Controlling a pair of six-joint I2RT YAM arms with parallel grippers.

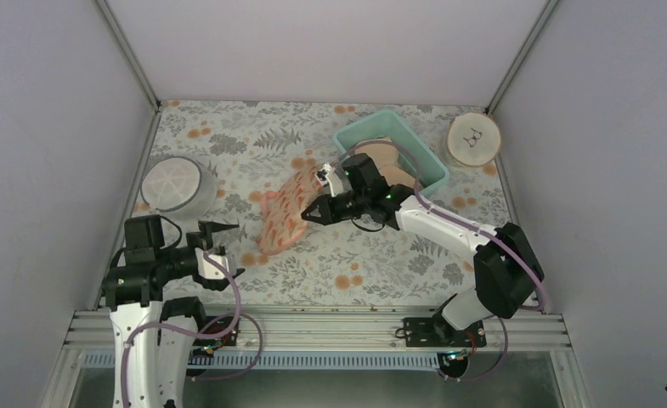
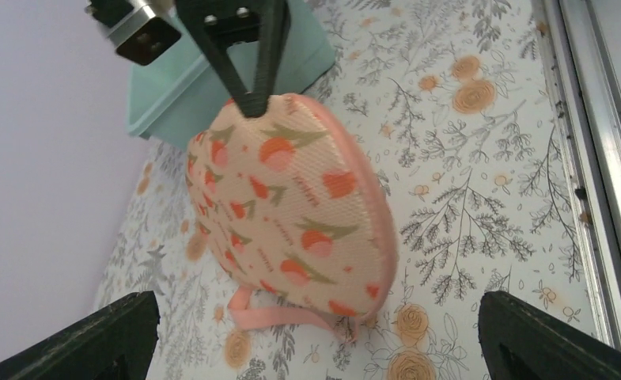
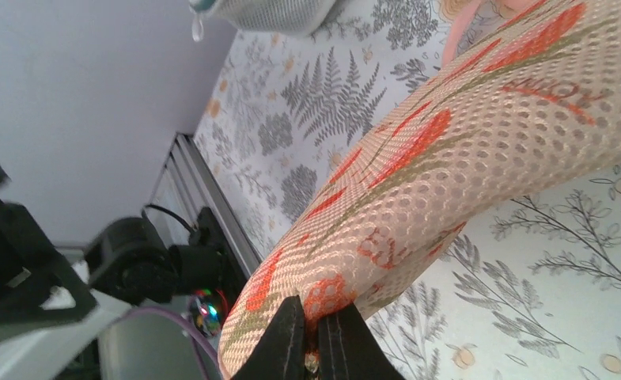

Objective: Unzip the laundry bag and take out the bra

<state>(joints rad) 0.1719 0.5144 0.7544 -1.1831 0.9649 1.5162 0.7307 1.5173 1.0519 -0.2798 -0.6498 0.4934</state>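
The laundry bag [image 1: 285,208] is a peach-pink mesh pouch with orange leaf print, zipped shut and tilted up on its rim at mid-table. My right gripper [image 1: 310,214] is shut on the bag's rim; in the right wrist view its jaws [image 3: 316,342] pinch the mesh [image 3: 449,150]. My left gripper [image 1: 228,250] is open and empty, left of the bag and apart from it. In the left wrist view the bag [image 2: 291,206] faces me between the wide-open fingers [image 2: 93,336], with a pink loop [image 2: 279,318] hanging at its lower end. The orange bra is hidden.
A teal basin [image 1: 427,166] at the back right holds a pale beige bra [image 1: 381,153]. A round white spoked drum [image 1: 173,184] stands at the left. A wooden disc [image 1: 472,138] lies in the far right corner. Walls enclose three sides.
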